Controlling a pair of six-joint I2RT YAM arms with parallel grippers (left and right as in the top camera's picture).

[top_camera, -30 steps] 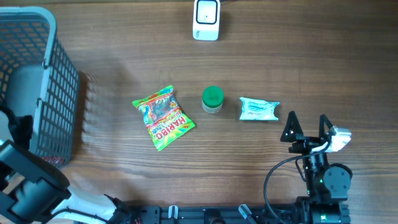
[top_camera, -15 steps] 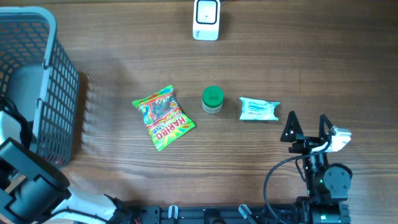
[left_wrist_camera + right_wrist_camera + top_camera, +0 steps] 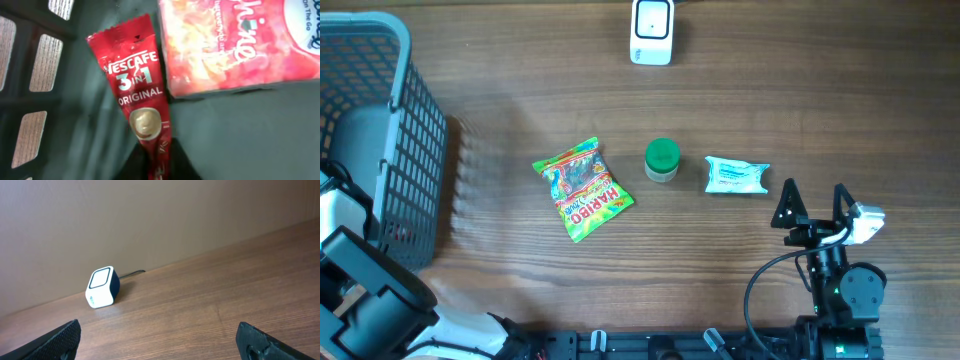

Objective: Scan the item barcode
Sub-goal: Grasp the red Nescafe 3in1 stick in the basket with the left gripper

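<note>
- Left gripper [image 3: 157, 166]: at 6 o'clock in the left wrist view, the dark fingers are clenched on the lower end of the coffee sachet [image 3: 137, 90].
- Location: the sachet lies flat on the floor of the grey basket [image 3: 398, 60], which stands at 9 o'clock on the table [image 3: 770, 90] in the overhead view. It runs from the fingers up toward 11 o'clock.
- Handling, judged: a light, limp foil stick with loose powder inside. It is likely to droop or swing from an end grip, and the glossy film may slip. The crimped end seal is the firmest place to pinch, and that keeps the printed faces clear.
- Sachet print: "NESCAFE 3in1 ORIGINAL" above a cup picture. No barcode shows on this face.
- Pink packet [image 3: 225, 45]: at 1 o'clock, touching the sachet's edge. It reads "...hine" in part and "On The Go" on a white disc.
- Right gripper [image 3: 813, 205]: at 5 o'clock overhead, fingers spread wide and holding nothing.
- Mid-table: a bag marked "HARIBO" [image 3: 582, 188], a green-lidded jar [image 3: 662, 160] and a turquoise packet [image 3: 736, 175] whose print is too small to read.
- Scanner [image 3: 651, 32]: at 12 o'clock, well apart from the basket.
</note>
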